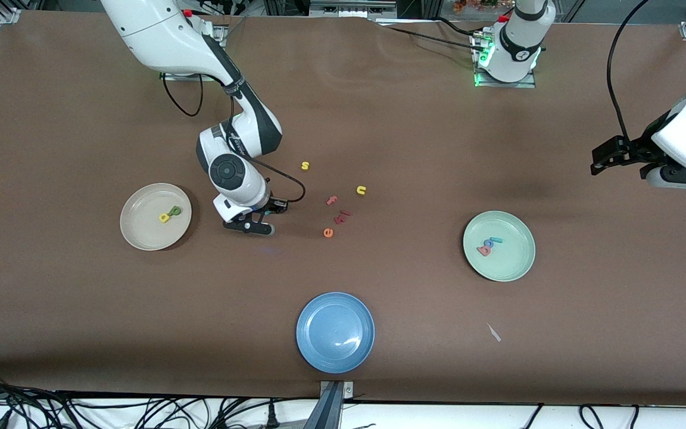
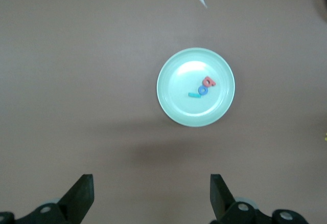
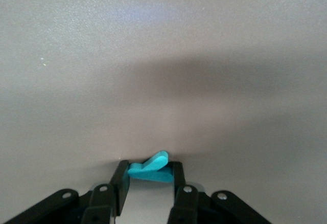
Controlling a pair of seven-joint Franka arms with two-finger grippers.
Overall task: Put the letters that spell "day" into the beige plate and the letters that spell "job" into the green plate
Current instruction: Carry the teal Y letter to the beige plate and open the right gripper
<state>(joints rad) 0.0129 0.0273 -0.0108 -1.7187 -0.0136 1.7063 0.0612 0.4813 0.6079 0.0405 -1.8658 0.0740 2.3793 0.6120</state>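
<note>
got the teal y [image 3: 149,169] pinched right between my right gripper [image 3: 148,183] fingertips, low over the table [image 1: 379,119], beside the beige plate [image 1: 140,235].

Brown table [image 1: 81,310] w/ black cables [image 1: 140,411] along its edge.

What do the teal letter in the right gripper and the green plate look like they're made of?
Teal y: probably foam or soft plastic; matte, thick flat-cut edges, clamped between the right gripper fingers. Green plate: likely smooth plastic or melamine; even pastel color with a soft sheen. Neither is certain from looks alone.
</note>
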